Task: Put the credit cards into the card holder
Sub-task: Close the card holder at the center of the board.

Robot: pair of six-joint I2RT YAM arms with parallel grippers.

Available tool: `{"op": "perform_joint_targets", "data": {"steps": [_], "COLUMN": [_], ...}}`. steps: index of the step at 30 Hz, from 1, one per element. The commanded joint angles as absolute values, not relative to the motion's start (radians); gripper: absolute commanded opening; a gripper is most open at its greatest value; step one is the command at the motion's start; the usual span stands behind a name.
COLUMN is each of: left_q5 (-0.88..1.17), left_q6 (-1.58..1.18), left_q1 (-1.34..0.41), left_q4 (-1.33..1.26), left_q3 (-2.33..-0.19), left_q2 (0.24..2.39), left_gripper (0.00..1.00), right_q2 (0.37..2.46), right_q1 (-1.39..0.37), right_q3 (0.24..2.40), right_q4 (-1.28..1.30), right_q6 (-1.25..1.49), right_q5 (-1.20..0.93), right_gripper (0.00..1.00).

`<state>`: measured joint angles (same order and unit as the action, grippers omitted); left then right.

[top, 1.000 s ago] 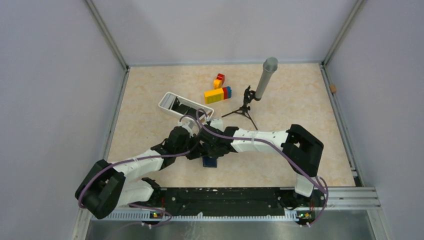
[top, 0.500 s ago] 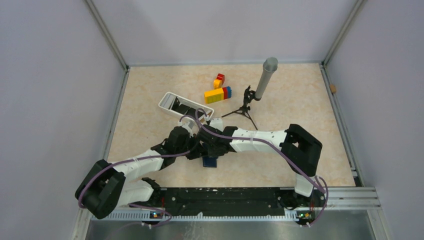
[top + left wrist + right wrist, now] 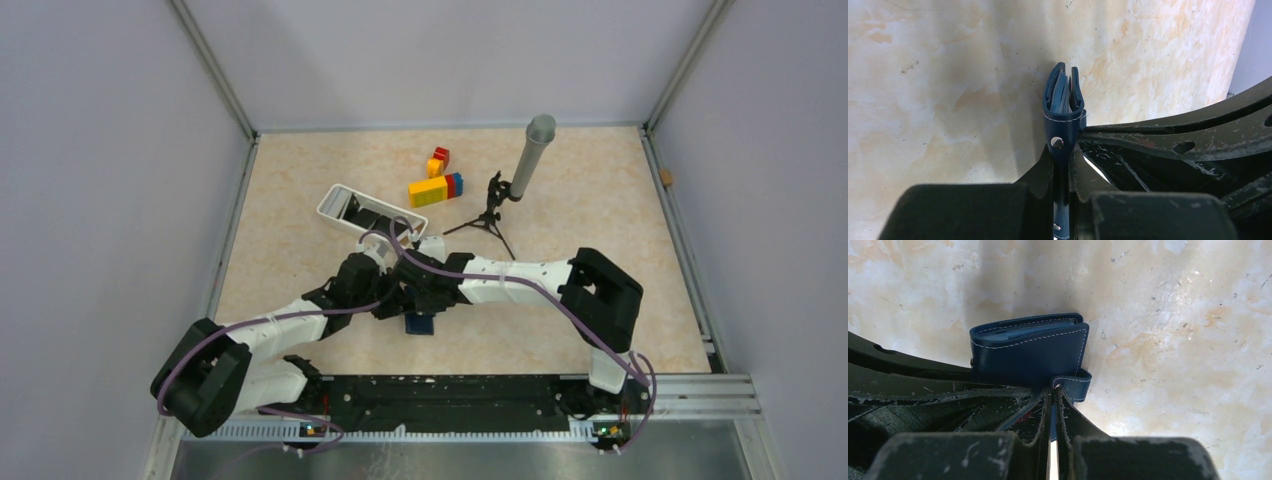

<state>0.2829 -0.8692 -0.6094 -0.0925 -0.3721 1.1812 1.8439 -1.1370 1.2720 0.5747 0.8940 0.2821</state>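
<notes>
The navy card holder [image 3: 421, 323] is folded shut and stands on edge on the table between both arms. In the left wrist view it is edge-on [image 3: 1063, 97], and my left gripper [image 3: 1064, 150] is shut on its near part by the snap stud. The right wrist view shows its stitched side [image 3: 1030, 347] with a small strap loop [image 3: 1074, 383]. My right gripper [image 3: 1054, 391] is shut on that loop. Grey-blue layers show between the covers. Dark flat credit cards [image 3: 371, 216] lie in the white tray [image 3: 335, 201].
Yellow, red and blue toy bricks [image 3: 435, 188] lie behind the tray. A grey microphone on a small black tripod [image 3: 522, 165] stands at the back right. Grey walls close in the table on three sides. The arms meet over the near middle.
The right arm's elbow has shifted very slightly left. The card holder and the left arm stay where they were.
</notes>
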Motion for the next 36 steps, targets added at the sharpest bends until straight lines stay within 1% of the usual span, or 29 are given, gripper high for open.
{"op": "perform_joint_targets", "data": {"steps": [1,7,13,22,36], "left_q5": [0.270,0.269,0.264,0.263,0.274], "left_q6": [-0.844,-0.841,-0.834,-0.827,-0.814], "left_q1": [-0.612,-0.612,-0.609,-0.599,-0.597], "left_q4": [-0.119,-0.122,-0.120,-0.117,-0.114], "left_q3": [-0.383,-0.382,-0.382,-0.381,-0.383], "left_q2": [1.185,1.193,1.198,1.208,1.214], "left_gripper": [0.00,0.00,0.00,0.00,0.00], "right_q2": [1.857,1.783,1.756,1.717,1.713], "right_q1": [-1.147,-1.146,-1.147,-1.146,-1.145], "right_q3": [1.272,1.195,1.151,1.137,1.112], "right_q4": [0.591,0.498,0.443,0.452,0.365], "right_q6": [0.907,0.920,0.924,0.923,0.906], "right_q5": [0.322,0.286,0.264,0.284,0.255], "right_gripper": [0.00,0.00,0.00,0.00,0.00]}}
